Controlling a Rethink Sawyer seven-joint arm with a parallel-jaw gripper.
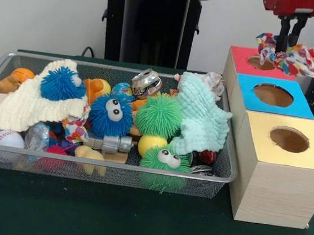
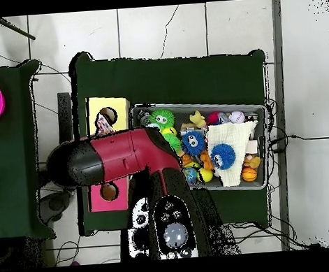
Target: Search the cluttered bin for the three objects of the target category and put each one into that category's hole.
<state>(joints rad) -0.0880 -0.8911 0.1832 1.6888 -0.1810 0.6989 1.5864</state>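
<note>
The gripper (image 1: 287, 40) hangs at the top right, above the yellow-faced box, and its two black fingers are pinched on the polka-dot wrapper (image 1: 295, 58), a crinkly bundle of red, yellow and blue spots on white. The wrapper dangles over the yellow box, by its hole, with a tail trailing right. The yellow-faced box (image 1: 279, 165) sits nearest the camera in that row of three, and its hole (image 1: 289, 139) is dark and open, close to the held wrapper.

Over in the wire-mesh bin (image 1: 105, 171), another spotted wrapper (image 1: 75, 129) pokes out low between the blue spiky ball (image 1: 112, 115) and the cream knitted cloth (image 1: 31, 103). A whitish see-through bag (image 1: 209, 79) peeks up at the back rim, behind the mint knitted cloth (image 1: 201, 119). A green spiky ball (image 1: 159, 115) sits mid-bin, and a second green one with googly eyes (image 1: 165, 159) rests against the front wall. A baseball (image 1: 7, 139) lies at the left corner.

As for writing: no brand or label is readable anywhere, not on the toys, the boxes or the arm.

From above, the red and black arm (image 2: 120, 159) sweeps across the boxes, with the bin (image 2: 269, 183) to its right; the gripper itself is hidden there.
</note>
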